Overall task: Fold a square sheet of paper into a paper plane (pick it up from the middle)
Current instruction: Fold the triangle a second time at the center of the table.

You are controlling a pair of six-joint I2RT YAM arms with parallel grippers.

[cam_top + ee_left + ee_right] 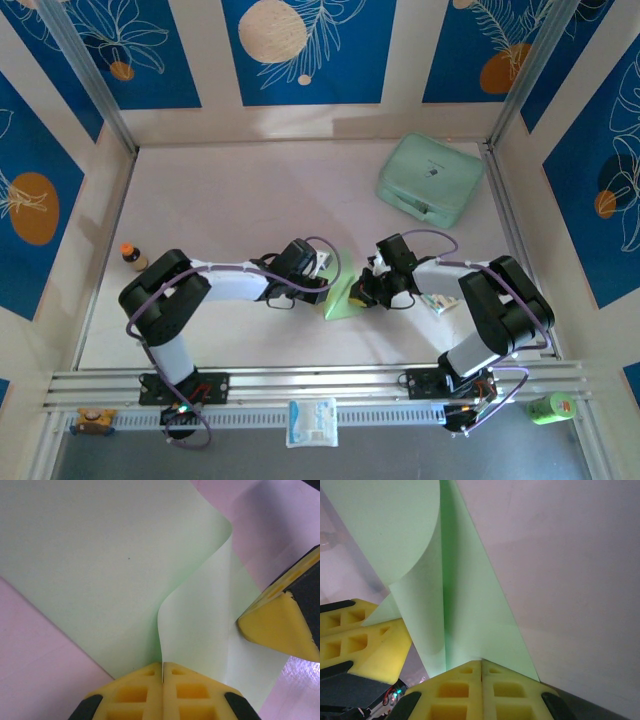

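A white-and-blue packet point(312, 421) lies by the near rail. Both arms have their elbows out and forearms bent inward, meeting mid-table. The left gripper point(163, 667) is pinched tight on the sheet of paper point(100, 570), and the right gripper point(481, 664) faces it, clamped on the same sheet. The wrist cameras show the green paper curling and creased between the yellow fingers; from above it's just a small wedge. Far right on the table point(250, 190) sits a mint case point(430, 180).

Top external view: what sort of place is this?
Probably a purpose-built robot booth: blue printed wall panels box in a pale table, and the left arm and right arm are bolted to an aluminium rail.
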